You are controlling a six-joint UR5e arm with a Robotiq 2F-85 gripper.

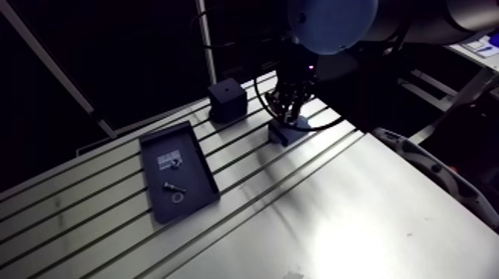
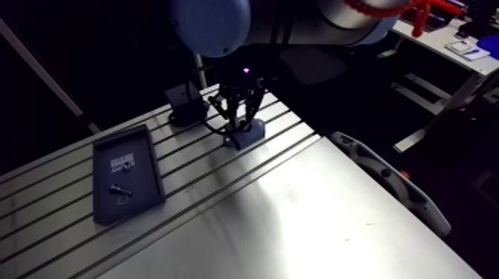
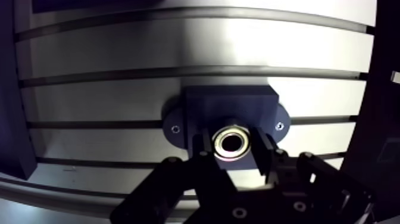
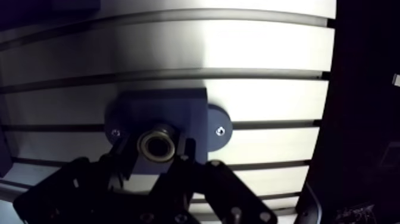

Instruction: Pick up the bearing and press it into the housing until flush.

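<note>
The bearing [image 3: 232,143], a shiny metal ring with a dark bore, sits in the dark blue housing [image 3: 229,102]; the gripper [image 4: 156,149] clamps it between its two fingers

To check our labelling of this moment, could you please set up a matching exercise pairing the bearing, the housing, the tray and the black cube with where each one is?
Things:
1 bearing
2 housing
3 tray
4 black cube

Places:
A on the table near the housing, not touching it
B gripped between the fingers of the hand
C under the hand
D away from the hand, holding a bolt and a ring

Pairs: 1-B; 2-C; 3-D; 4-A
</note>
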